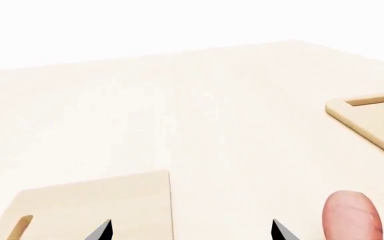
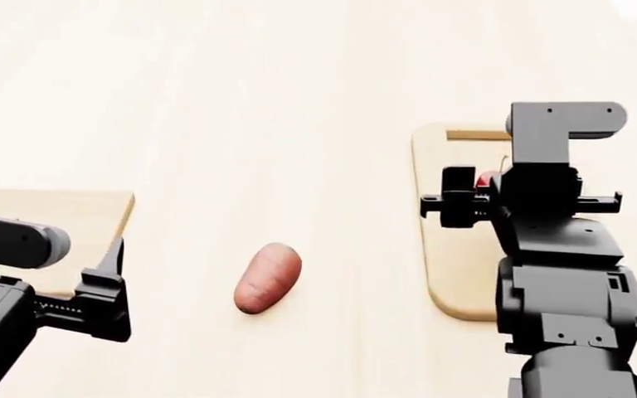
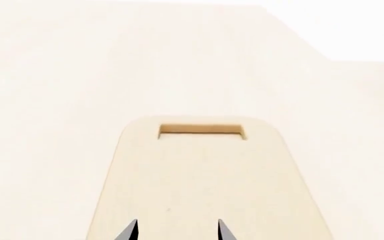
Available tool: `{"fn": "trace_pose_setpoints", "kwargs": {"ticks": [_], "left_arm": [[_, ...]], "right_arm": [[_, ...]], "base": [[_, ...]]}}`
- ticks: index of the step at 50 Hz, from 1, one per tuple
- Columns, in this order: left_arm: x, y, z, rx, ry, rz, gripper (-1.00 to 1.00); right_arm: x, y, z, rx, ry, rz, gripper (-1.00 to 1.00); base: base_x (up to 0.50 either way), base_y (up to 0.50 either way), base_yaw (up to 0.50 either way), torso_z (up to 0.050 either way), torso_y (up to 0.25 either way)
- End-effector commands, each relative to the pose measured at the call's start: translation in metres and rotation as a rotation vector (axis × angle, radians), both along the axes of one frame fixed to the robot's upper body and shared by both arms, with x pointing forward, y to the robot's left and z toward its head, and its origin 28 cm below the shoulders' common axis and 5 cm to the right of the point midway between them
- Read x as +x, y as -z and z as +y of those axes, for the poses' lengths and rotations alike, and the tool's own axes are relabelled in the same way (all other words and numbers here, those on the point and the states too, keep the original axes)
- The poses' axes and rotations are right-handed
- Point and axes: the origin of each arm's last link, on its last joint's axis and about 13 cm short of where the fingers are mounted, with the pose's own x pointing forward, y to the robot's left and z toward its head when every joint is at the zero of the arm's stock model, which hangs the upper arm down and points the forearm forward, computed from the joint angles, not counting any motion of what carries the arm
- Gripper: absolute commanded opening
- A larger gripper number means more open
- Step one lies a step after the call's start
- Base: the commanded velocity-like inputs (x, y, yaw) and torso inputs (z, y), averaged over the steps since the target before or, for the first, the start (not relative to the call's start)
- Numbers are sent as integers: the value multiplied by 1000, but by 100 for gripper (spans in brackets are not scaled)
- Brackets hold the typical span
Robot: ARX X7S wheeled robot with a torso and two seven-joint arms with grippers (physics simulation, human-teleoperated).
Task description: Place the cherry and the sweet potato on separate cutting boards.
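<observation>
The sweet potato (image 2: 269, 278) lies on the table between the two cutting boards and also shows in the left wrist view (image 1: 352, 219). My left gripper (image 1: 190, 231) is open and empty, low over the table between the thick square-cornered board (image 1: 92, 207) and the sweet potato. That board sits at the left in the head view (image 2: 42, 228). My right gripper (image 3: 178, 231) hovers over the long rounded board (image 3: 205, 180), jaws closed on the red cherry. A bit of the red cherry (image 2: 483, 179) shows in the head view, mostly hidden by the right arm.
The long board's slotted end (image 1: 372, 101) shows far off in the left wrist view. The pale wooden table (image 2: 241, 99) stretches away on all sides, with its far edge in the right wrist view (image 3: 299, 45).
</observation>
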Motion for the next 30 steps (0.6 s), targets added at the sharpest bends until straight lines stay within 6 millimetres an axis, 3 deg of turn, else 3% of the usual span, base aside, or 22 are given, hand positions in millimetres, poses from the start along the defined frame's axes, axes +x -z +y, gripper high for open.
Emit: {"fn": "trace_pose_setpoints", "kwargs": {"ticks": [1, 6, 7, 13, 19, 23, 30], "left_arm": [[1, 2, 0, -22, 10, -8, 100], [2, 1, 0, -23, 13, -10, 100], [1, 1, 0, -24, 12, -10, 100], [3, 1, -2, -20, 22, -7, 100], [5, 0, -5, -19, 34, -10, 100], [9, -4, -6, -19, 48, -13, 100], [29, -22, -18, -40, 124, -9, 100]], "right_arm": [[1, 2, 2, -14, -24, 7, -100], [2, -1, 3, -22, -23, -1, -100], [2, 0, 3, -25, -23, 1, 100], [3, -5, 1, -24, -25, -11, 100], [4, -26, -3, -63, -11, -96, 100], [-18, -47, -2, -60, -16, -165, 100], [-78, -52, 5, -76, -37, -216, 100]], "base": [[0, 0, 0, 0, 0], [0, 0, 0, 0, 0], [0, 0, 0, 0, 0], [0, 0, 0, 0, 0], [0, 0, 0, 0, 0], [0, 0, 0, 0, 0], [0, 0, 0, 0, 0]]}}
